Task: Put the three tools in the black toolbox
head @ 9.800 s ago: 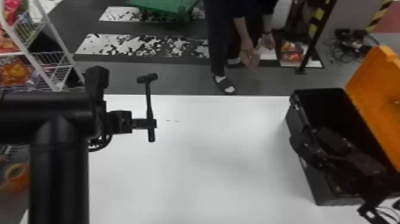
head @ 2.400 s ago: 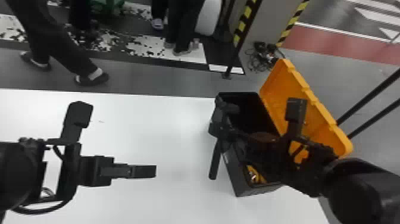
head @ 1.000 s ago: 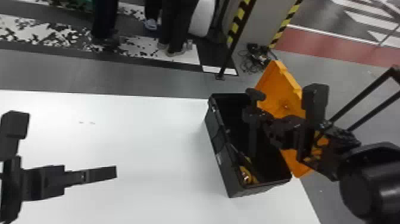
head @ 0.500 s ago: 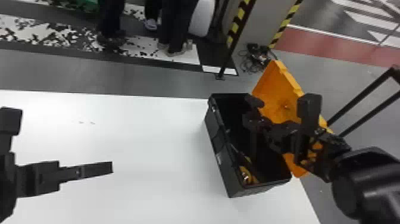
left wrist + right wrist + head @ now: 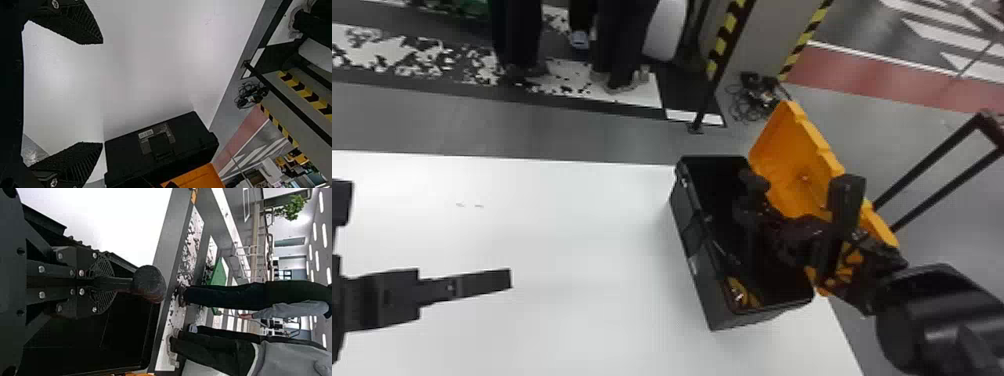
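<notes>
Item: black rectangular toolbox [image 5: 699,280], set on the white flat counter [image 5: 557,240] near its right-hand edge, where your right arm reaches over it. Its orange hinged lid [image 5: 789,170] leans back and away, leaving the mouth free for a tool to go in from above.

Item: black hammer with a thick rounded head [image 5: 148,284], over the toolbox, handle downward into the opening. Your right end effector [image 5: 102,283] is closed on the handle just below the head; that grip probably lets the long part go in first and keeps the fingers high.

Item: yellow object with a shiny metal part [image 5: 742,295], lying inside at the near end; likely a tool already stowed. You cannot tell from here whether another lies in the dark beside it.

Item: left end effector [image 5: 102,93], fingers parted with nothing between them, held over the counter well apart from the toolbox, out of the right arm's way.

Step in hand, by judgement: lowering and releasing the hammer. Watch that its head clears the rim and lid.
</notes>
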Robot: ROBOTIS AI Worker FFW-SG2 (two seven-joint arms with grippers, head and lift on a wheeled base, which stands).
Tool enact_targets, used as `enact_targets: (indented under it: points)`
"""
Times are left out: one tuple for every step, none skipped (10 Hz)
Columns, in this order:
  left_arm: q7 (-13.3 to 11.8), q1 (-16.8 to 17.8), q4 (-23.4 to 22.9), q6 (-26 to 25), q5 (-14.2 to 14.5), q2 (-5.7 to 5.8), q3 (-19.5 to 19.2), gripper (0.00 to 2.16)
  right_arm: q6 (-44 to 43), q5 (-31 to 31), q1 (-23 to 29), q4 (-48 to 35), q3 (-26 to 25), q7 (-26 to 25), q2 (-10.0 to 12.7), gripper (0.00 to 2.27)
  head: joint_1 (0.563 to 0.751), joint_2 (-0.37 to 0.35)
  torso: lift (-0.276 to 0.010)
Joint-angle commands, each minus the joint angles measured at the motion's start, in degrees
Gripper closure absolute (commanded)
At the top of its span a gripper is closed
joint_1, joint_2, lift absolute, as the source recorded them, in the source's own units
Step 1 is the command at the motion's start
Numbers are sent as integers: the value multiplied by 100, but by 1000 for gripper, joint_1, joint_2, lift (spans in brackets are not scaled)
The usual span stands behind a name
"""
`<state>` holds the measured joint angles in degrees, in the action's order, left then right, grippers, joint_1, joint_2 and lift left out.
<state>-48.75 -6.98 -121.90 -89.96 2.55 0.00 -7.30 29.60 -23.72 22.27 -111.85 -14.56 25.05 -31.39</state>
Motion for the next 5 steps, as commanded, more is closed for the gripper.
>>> enact_targets:
  points:
    - [-12,-5,0,-7,0,-15,-9,83,-134,-168,32,85,-65,0,19,6,695,-331,-55]
    - [-12,-5,-9,-7,-9,-15,-9,83,-134,-265,59,94,-144,0,63,-2,695,-333,-55]
    - [-12,4,-9,-7,0,-15,-9,83,-116,-344,76,94,-214,9,98,43,695,-337,-55]
    - [-21,4,-18,-7,0,-15,-9,83,-116,-441,102,85,-293,9,98,66,695,-339,-55]
    - [-38,4,-18,-7,0,-15,-9,83,-116,-537,155,58,-381,18,107,66,695,-343,-55]
